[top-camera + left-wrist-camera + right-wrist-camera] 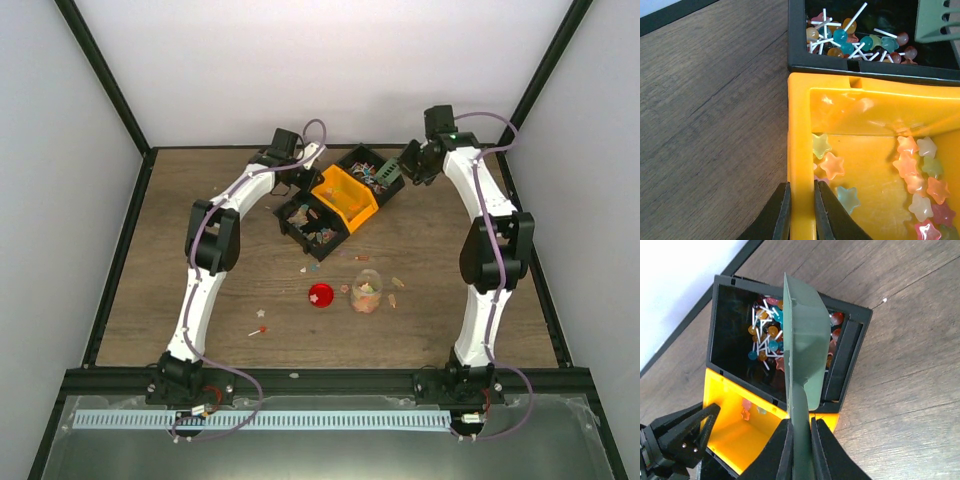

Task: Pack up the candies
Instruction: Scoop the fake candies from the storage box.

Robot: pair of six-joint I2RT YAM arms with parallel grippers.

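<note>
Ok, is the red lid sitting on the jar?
No, the red lid lies flat on the table, beside the open jar and apart from it.

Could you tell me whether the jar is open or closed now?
Open: the red lid lies flat on the table beside the jar, not on it.

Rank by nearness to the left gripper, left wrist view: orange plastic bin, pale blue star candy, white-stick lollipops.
1. Orange plastic bin: wall clamped in the left gripper.
2. Pale blue star candy: just right, inside.
3. White-stick lollipops: beyond, in the black bin.
</note>
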